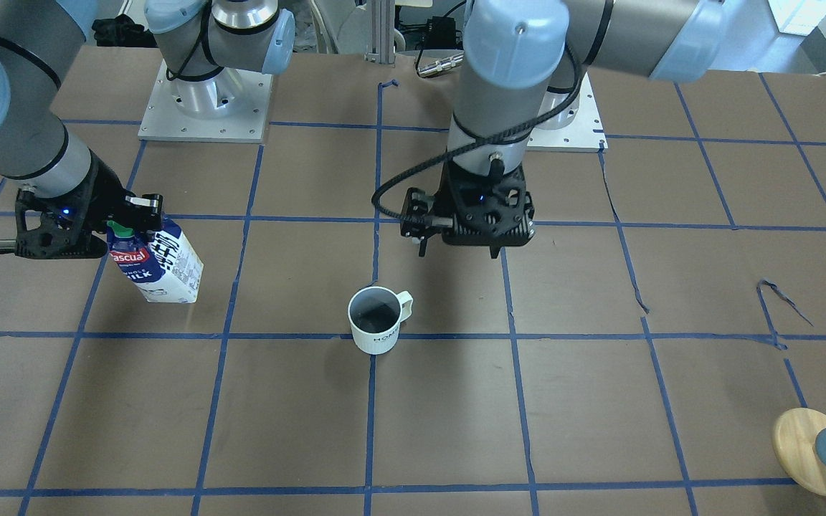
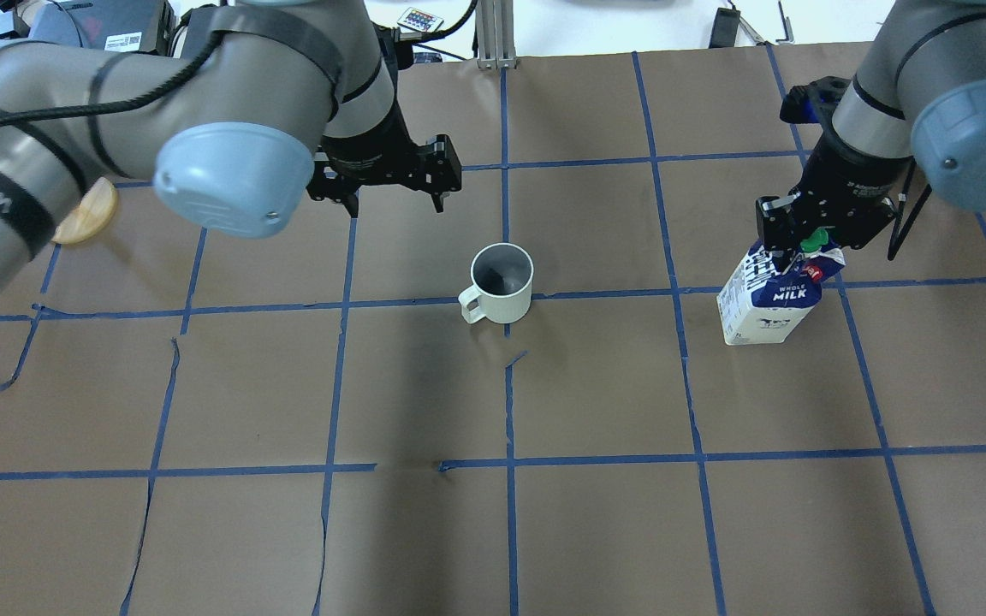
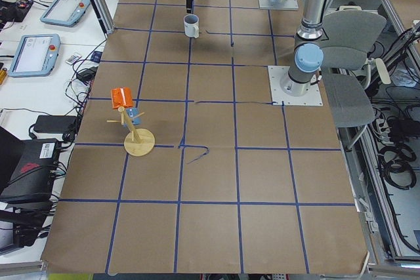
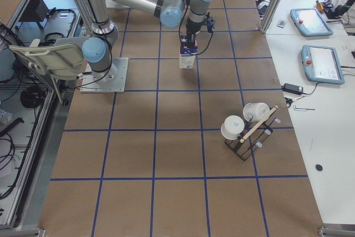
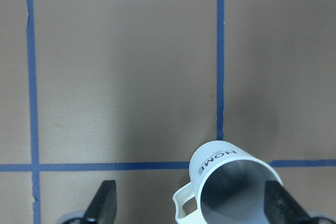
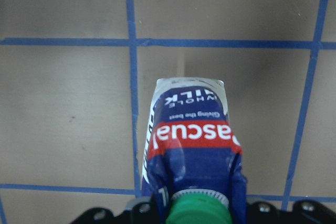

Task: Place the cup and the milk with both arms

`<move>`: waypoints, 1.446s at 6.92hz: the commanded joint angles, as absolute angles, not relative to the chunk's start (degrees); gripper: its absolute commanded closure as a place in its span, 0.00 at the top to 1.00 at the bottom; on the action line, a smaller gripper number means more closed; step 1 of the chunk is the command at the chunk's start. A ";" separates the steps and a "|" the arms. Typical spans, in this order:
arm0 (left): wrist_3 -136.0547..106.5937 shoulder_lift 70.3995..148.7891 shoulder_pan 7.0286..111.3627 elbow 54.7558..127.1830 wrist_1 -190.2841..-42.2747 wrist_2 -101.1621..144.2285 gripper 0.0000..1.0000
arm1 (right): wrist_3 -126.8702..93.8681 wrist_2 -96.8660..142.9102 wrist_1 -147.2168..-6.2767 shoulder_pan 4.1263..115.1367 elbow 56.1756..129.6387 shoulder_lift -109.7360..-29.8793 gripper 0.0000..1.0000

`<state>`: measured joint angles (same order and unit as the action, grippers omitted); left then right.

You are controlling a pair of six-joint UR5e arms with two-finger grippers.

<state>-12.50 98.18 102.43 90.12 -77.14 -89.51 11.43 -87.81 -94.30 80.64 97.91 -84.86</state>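
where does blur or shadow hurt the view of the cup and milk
Left wrist view: cup sharp, lettering legible, fingers dark and soft at the edge. Right wrist view: milk label clear, green cap blurred. Overhead view: soft arm shadow lies left of the cup, not on it.

Several cups (image 1: 375, 320), one milk (image 1: 162, 265), two arms (image 1: 499, 93), stands (image 3: 139, 142) unclear

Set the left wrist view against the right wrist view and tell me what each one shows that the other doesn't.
Left wrist only: the white ceramic mug with a dark grey inside, lettered HOME, seen between the black fingers of the open left gripper.
Right wrist only: the dark-blue and white milk carton with its green screw cap and red Pascual label, gripped at the top by the right gripper.
Both: the brown paper-covered table with blue tape grid lines.
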 commanded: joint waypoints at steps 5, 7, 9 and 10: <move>3.06 90.44 89.74 87.98 -90.17 -89.47 1.00 | -7.00 -81.38 -97.54 100.08 84.29 -73.85 0.15; 3.25 90.35 89.65 87.98 -90.18 -89.47 1.00 | -10.28 -81.56 -101.67 101.16 84.37 -70.68 0.16; 2.90 90.35 89.65 87.89 -90.18 -89.65 1.00 | -9.67 -81.91 -101.34 101.16 84.64 -70.31 0.16; 2.73 90.35 89.65 87.89 -90.18 -89.65 1.00 | -9.93 -81.83 -100.73 101.25 84.73 -69.70 0.16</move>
<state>2.94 90.36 89.65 87.92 -90.17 -89.63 -9.75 -81.84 -101.21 101.15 84.62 -70.32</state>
